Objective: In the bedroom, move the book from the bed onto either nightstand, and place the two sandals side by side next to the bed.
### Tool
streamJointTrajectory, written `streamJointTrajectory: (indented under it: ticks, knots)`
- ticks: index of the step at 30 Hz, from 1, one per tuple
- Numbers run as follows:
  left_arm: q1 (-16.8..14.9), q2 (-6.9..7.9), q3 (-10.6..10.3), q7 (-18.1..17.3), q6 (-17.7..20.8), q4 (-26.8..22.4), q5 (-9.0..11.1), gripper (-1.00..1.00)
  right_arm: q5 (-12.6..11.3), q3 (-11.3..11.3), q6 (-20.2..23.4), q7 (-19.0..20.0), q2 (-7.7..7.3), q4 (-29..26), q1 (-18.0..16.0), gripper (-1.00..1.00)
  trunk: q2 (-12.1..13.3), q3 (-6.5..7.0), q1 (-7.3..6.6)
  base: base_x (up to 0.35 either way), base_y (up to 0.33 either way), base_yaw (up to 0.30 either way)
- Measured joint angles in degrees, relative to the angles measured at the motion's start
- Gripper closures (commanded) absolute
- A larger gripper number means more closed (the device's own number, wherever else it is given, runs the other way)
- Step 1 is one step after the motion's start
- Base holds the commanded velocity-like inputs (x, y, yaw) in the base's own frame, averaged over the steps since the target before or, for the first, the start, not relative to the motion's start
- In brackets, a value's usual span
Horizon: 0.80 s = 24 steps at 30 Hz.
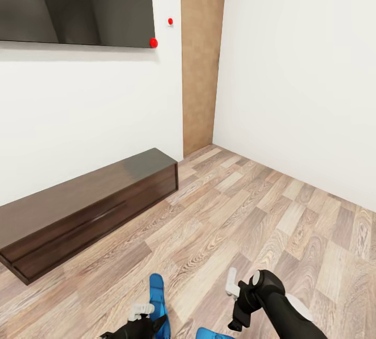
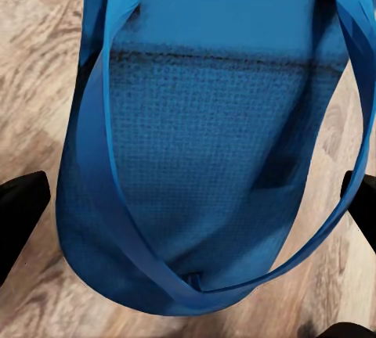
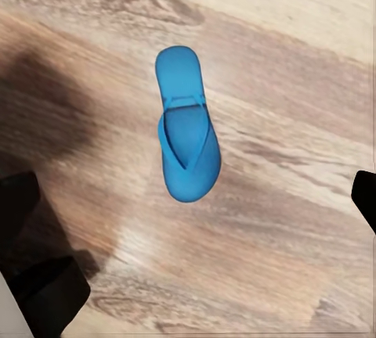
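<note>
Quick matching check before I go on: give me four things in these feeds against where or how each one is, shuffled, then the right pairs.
Things
1. sandal at the left gripper
2. second sandal
3. long dark bench-like unit
4. right gripper

Places or states
A. against the white wall, under the dark screen
B. open above the planks, holding nothing
C. lying alone on the wood floor, strap up
D. close between two dark fingers, strap facing the camera

Pairs: 1-D, 2-C, 3-A, 4-B
</note>
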Motion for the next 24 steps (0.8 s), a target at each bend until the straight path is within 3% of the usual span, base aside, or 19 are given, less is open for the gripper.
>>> streamJointTrajectory:
  ticks: [2, 4, 7, 8, 9, 10, 12, 15, 17, 21, 24]
  knots:
    - [-0.23, 1.18, -0.07, -0.56, 1.4, -1.83, -0.03, 1.0, -0.01, -0.04, 0.02, 0.0, -0.1, 0.03, 0.03, -1.0, 0.0, 0.0, 0.0, 0.0, 0.0, 0.0]
    - [-0.54, 3.34, -0.01, -0.99, 6.52, -6.8, 0.02, 1.0, -0.01, -0.06, -0.01, 0.0, -0.29, 0.06, 0.02, -1.0, 0.0, 0.0, 0.0, 0.0, 0.0, 0.0]
    - [-1.14, 7.94, -0.25, -0.92, 15.45, -17.81, -0.29, 1.0, -0.01, -0.07, 0.0, -0.01, -1.13, 0.04, 0.04, -1.0, 0.0, 0.01, 0.0, 0.0, 0.0, 0.0]
    - [-1.42, 10.29, -0.16, -0.76, 19.06, -22.89, -0.23, 1.0, -0.01, -0.07, -0.02, -0.01, -1.36, 0.04, 0.04, -1.0, 0.0, 0.01, 0.0, 0.0, 0.0, 0.0]
    - [-1.92, 13.7, 0.06, -0.22, 23.9, -29.99, -0.15, 1.0, -0.01, -0.07, -0.02, -0.01, -1.57, 0.07, 0.03, -1.0, 0.0, 0.01, -0.01, 0.0, 0.0, 0.0]
    - [-2.03, 14.88, 0.34, 0.03, 25.44, -32.51, -0.28, 1.0, -0.01, -0.07, -0.02, -0.01, -1.61, 0.07, 0.04, -1.0, 0.0, 0.01, 0.0, 0.0, 0.0, 0.0]
    - [-2.9, 17.48, 3.13, 0.86, 30.38, -38.94, -0.07, 1.0, -0.01, -0.07, -0.03, -0.01, -1.72, 0.08, 0.03, -1.0, 0.0, 0.01, -0.01, 0.0, 0.0, 0.0]
    - [-4.1, 18.48, 8.85, 1.32, 34.79, -42.44, -0.18, 1.0, -0.02, -0.07, 0.01, -0.01, -1.72, 0.09, 0.02, -1.0, 0.0, 0.01, 0.0, 0.0, 0.0, 0.0]
    - [-5.24, 18.49, 11.47, 1.37, 36.55, -43.61, -0.25, 1.0, -0.02, -0.07, 0.03, -0.01, -1.71, 0.09, 0.02, -1.0, 0.0, 0.01, 0.0, 0.0, 0.0, 0.0]
    - [-7.86, 18.03, 12.96, 1.32, 37.5, -45.66, -0.24, 1.0, -0.02, -0.07, 0.03, -0.01, -1.7, 0.09, 0.01, -1.0, 0.0, 0.01, 0.0, 0.0, 0.0, 0.0]
    - [-8.48, 16.99, 13.06, 1.48, 37.59, -49.95, -0.72, 1.0, -0.02, -0.07, 0.05, -0.01, -1.7, 0.09, 0.03, -1.0, 0.0, 0.0, 0.0, 0.0, 0.0, 0.0]
